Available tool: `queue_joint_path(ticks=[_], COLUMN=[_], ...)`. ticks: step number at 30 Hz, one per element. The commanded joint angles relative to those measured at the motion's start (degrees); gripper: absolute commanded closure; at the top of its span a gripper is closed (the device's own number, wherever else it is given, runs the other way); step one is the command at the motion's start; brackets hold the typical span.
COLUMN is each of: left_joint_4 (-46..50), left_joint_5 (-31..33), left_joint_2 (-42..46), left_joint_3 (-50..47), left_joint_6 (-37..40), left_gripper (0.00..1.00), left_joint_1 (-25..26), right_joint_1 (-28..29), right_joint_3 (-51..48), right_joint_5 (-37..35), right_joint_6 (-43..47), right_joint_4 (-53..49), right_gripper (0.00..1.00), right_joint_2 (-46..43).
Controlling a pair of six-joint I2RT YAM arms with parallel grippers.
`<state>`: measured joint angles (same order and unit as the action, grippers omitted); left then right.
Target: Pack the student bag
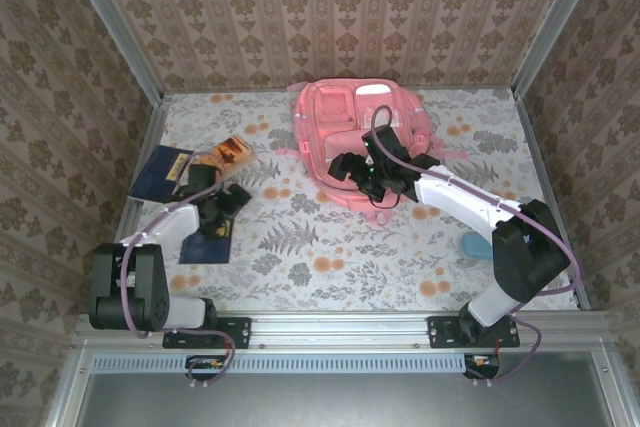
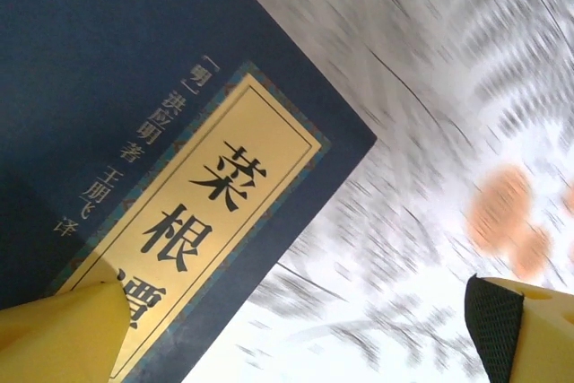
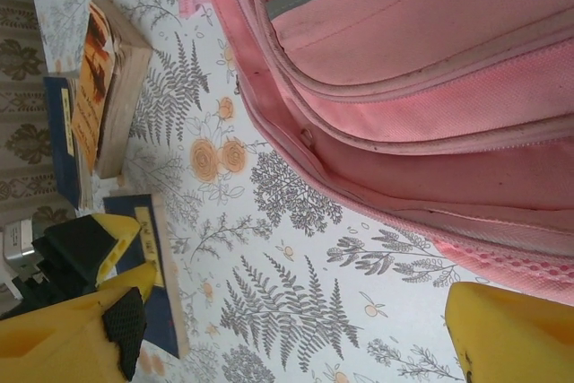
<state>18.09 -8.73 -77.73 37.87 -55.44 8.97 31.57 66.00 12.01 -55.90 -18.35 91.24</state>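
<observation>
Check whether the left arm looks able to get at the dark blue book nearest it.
Probably yes. The left gripper hangs open just over the dark blue book, one finger above its yellow label, the other past its edge over the tablecloth. Nothing lies between them.

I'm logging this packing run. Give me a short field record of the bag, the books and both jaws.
Student bag: lying flat, far centre
Left jaws: open, over a navy book with a yellow label
Right jaws: open, at the bag's near edge
Other books: orange-covered book and second navy book, far left
</observation>
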Motion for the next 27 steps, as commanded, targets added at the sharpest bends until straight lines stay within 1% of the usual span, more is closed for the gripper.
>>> queue_joint_path(ticks=[1, 3, 5, 7, 8, 10, 11, 13, 15, 17, 18, 21, 24, 27], left_joint_4=[-1.74, -3.94, -5.03, -4.39, -2.49, 3.12, 5.54, 7.93, 8.63, 9.0, 8.11, 10.92, 14.81, 16.37], left_joint_5=[-1.69, -0.95, -1.65, -2.67, -1.75, 1.91, 3.17, 3.33, 1.32, -2.1, -5.24, -7.78, -7.01, -7.0], left_joint_2=[-1.21, -2.35, -4.28, -6.04, -6.31, -5.99, -5.61, -4.4, -3.09, -1.67, -0.92, 0.68, 1.62, 2.43], left_joint_3=[-1.8, -1.13, 0.85, 4.01, 5.63, 9.23, 10.58, 11.81, 11.5, 10.47, 9.74, 9.16, 8.75, 7.69], left_joint_6=[-12.58, -15.4, -15.93, -13.71, -12.13, -6.24, -3.47, 1.61, 5.89, 9.11, 11.99, 18.17, 21.84, 23.38], left_gripper=[0.0, 0.0, 0.0, 0.02, 0.03, 0.03, 0.03, 0.03, 0.05, 0.08, 0.1, 0.14, 0.15, 0.17], left_joint_1=[7.2, 11.76, 14.54, 15.94, 16.2, 15.78, 14.88, 12.44, 9.17, 5.14, 2.8, -3.04, -8.16, -12.22], right_joint_1=[0.41, 0.42, 0.44, 0.46, 0.55, 1.15, 1.65, 2.95, 4.99, 7.75, 9.53, 14.64, 19.06, 22.81], right_joint_3=[1.01, 0.81, 0.55, 0.15, 0.02, 0.05, 0.31, 0.73, 1.83, 3.78, 5.26, 10.38, 16.12, 23.33], right_joint_5=[-1.44, -1.72, -2.06, -2.3, -2.49, -3.31, -3.97, -4.57, -5.22, -5.82, -5.94, -5.44, -3.11, -0.52], right_joint_6=[-0.67, -0.62, -0.39, 0.33, 0.83, 2.68, 3.52, 4.97, 6.06, 7.18, 7.44, 7.85, 7.37, 6.51], right_joint_4=[-1.9, -2.14, -2.53, -2.74, -2.71, -3.12, -3.7, -4.0, -4.45, -4.9, -5.18, -5.29, -4.26, -4.05], right_gripper=[0.12, 0.12, 0.12, 0.13, 0.13, 0.15, 0.15, 0.18, 0.23, 0.3, 0.34, 0.44, 0.52, 0.57], right_joint_2=[0.89, 0.66, 0.39, -0.06, -0.25, -0.71, -0.71, -0.38, 0.83, 2.97, 4.69, 10.73, 17.42, 24.93])
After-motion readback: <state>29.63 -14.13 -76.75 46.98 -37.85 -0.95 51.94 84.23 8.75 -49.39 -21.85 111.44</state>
